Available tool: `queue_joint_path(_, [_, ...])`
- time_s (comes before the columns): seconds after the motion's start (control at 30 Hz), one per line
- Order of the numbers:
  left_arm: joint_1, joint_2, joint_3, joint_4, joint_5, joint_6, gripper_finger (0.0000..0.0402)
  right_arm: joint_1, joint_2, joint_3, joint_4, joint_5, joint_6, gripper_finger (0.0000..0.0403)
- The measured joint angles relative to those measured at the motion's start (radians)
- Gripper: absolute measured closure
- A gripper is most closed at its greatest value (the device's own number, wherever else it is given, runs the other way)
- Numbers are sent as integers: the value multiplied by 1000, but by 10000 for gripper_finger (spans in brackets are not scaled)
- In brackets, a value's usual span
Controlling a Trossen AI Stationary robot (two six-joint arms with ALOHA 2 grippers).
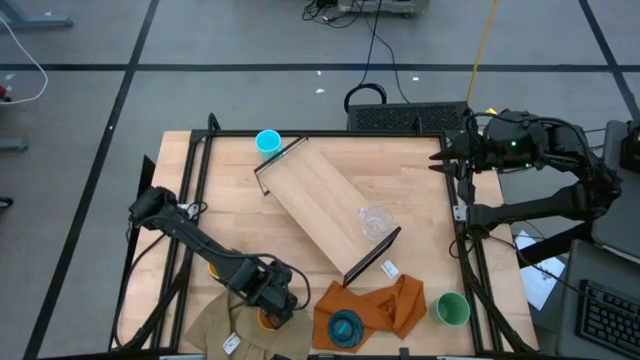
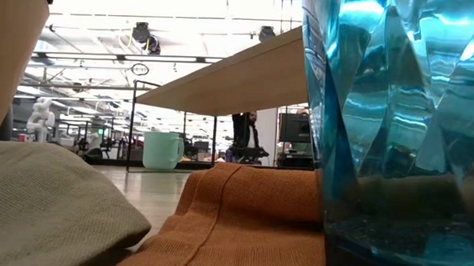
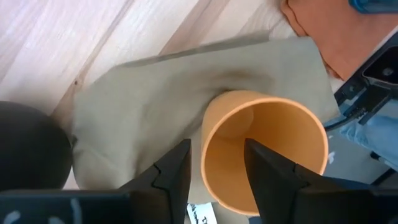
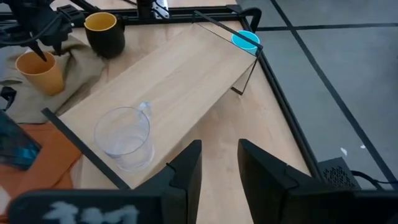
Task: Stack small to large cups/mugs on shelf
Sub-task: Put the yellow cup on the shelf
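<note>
Orange cup, hidden overhead, has left fingers open astride its rim; right fingers apart, empty.

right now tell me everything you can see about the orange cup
The orange cup is a plain, matte, handleless tumbler, plastic by its look, empty and upright on the tan cloth near the table's front edge. The left gripper straddles its rim, one finger inside and one outside against the wall. The dark mug stands close beside it, apart.
</note>
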State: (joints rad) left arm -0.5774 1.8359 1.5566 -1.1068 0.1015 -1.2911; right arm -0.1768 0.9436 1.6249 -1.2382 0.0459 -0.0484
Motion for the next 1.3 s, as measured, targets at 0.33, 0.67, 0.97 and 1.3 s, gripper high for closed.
queue_joint_path(0.33, [-3, 5, -9, 19, 11, 14, 254, 0, -1, 0, 0, -25, 9, 307])
queue_joint_path(0.67, [-7, 8, -92, 165, 72, -5, 254, 0, -1, 0, 5, -25, 7, 307])
queue_joint_path(0.97, [-6, 8, -132, 190, 142, 9, 385, 0, -1, 0, 10, -25, 7, 307])
queue_joint_path(1.3, [-5, -4, -130, 197, 148, 26, 397, 0, -1, 0, 9, -25, 2, 307])
